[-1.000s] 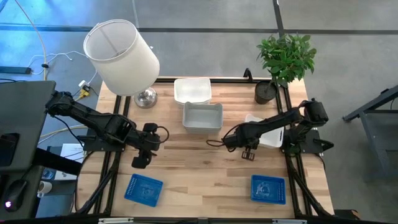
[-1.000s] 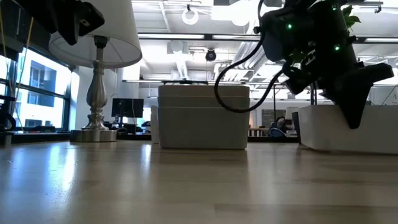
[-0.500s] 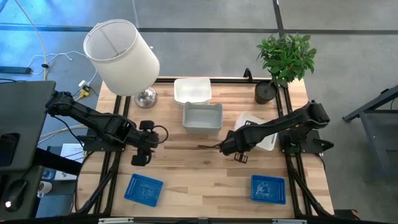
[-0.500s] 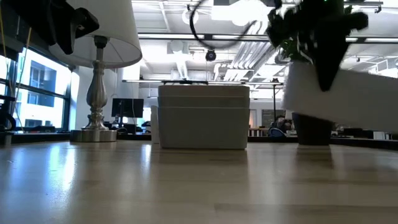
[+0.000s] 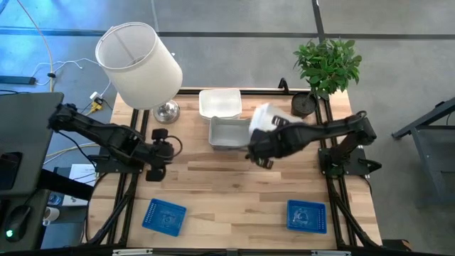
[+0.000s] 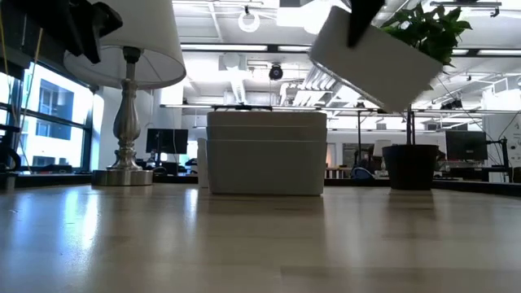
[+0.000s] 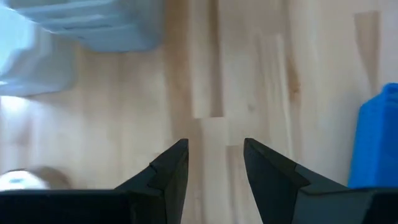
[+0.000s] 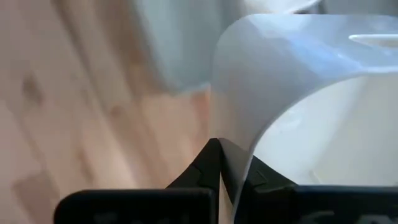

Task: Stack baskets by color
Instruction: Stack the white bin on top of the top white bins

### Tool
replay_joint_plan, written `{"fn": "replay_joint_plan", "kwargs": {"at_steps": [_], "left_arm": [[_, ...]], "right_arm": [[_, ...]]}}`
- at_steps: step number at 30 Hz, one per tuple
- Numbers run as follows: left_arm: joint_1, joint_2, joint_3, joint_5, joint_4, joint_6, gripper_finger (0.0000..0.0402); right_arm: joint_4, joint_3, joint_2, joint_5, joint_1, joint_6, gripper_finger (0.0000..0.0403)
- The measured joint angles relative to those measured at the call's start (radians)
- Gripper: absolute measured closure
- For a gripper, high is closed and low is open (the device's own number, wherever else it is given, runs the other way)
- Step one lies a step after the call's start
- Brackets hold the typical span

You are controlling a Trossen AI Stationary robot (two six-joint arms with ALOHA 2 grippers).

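Open-plan room beyond wooden table (image 5: 234, 192): grey floor (image 5: 234, 18), exposed ceiling ducts (image 6: 244, 77), window (image 6: 49, 114) at one side.

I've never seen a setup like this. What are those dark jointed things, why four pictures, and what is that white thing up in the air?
Those are two robot arms at a wooden table, each ending in two fingers. One camera looks straight down, one sits at table height, and one rides on each wrist. The right gripper is shut on the rim of a white basket, carrying it tilted in the air to the right of the grey basket. Another white basket lies behind that, and two blue baskets sit near the front edge. The left gripper hangs open and empty over bare wood. The lamp and plant are just standing at the back.
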Motion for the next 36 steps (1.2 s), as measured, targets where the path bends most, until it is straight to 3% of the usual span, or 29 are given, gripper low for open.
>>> {"fn": "replay_joint_plan", "kwargs": {"at_steps": [5, 13, 22, 36], "left_arm": [[0.027, -0.058, 0.000, -0.062, -0.008, 0.063, 0.0261], [0.141, -0.111, 0.000, -0.124, -0.015, 0.126, 0.0261], [0.251, -0.123, 0.000, -0.123, -0.117, 0.017, 0.0261], [0.288, -0.123, 0.000, -0.068, -0.181, -0.109, 0.0261]], "right_arm": [[0.054, 0.107, -0.001, 0.064, -0.095, -0.158, 0.0403], [0.282, 0.164, 0.000, 0.063, -0.246, -0.486, 0.0403], [0.537, 0.165, 0.000, 0.055, -0.354, -0.733, 0.0403], [0.823, 0.165, 0.002, -0.141, -0.487, -0.944, 0.0403]]}}
